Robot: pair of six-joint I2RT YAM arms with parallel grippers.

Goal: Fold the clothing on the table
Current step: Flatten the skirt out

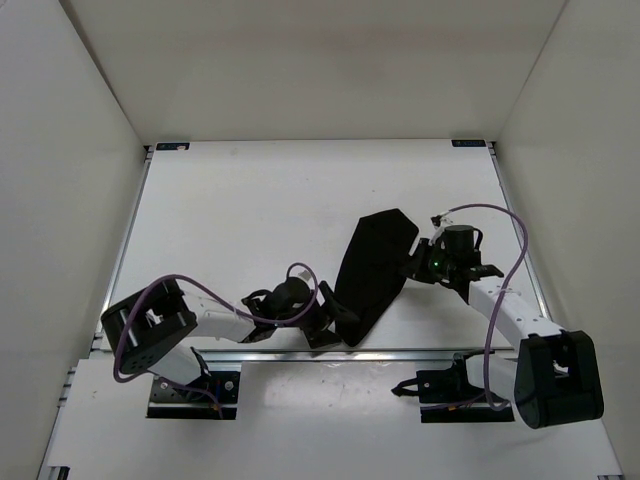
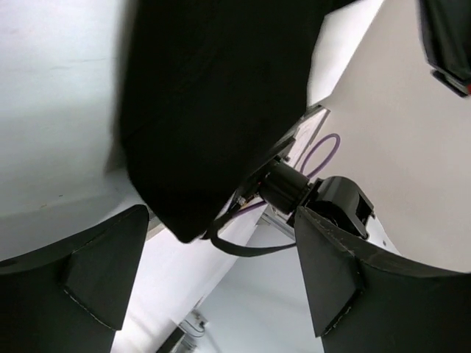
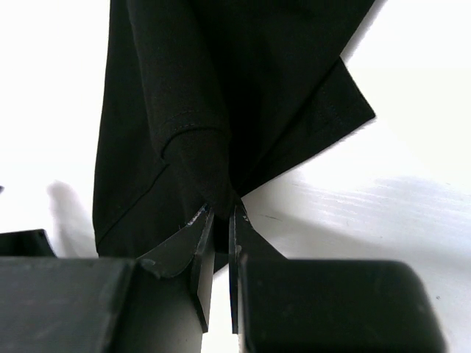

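While the right end effector [image 3: 219, 213] is clenched on a bunched fold of the clothing [image 1: 375, 270], the garment lies as a long, narrow strip on the right half of the tabletop [image 1: 240, 210]. It runs from about mid-depth down to just short of the near edge. The pinch sits on the strip's right side, towards its far end, and the fabric fans out from it in loose pleats.

The left end effector [image 1: 335, 318] is released, with its fingers [image 2: 110, 272] spread wide beside the strip's near end and nothing gripped. In the left wrist view the cloth is blurred and very close, so its corner may be inside the gap or only hanging in front of it.

The step in hand looks like securing that near end so both arms can carry one fold. To do it well, the left should reach further onto the corner before closing, so it takes every layer and not just the hem. It should also bite only fabric rather than scraping the tabletop. The right should hold firm without tugging until that grip is made, or the corner will slide away. After that, both should lift together at equal height, with the strip lightly taut, and lay edge onto edge
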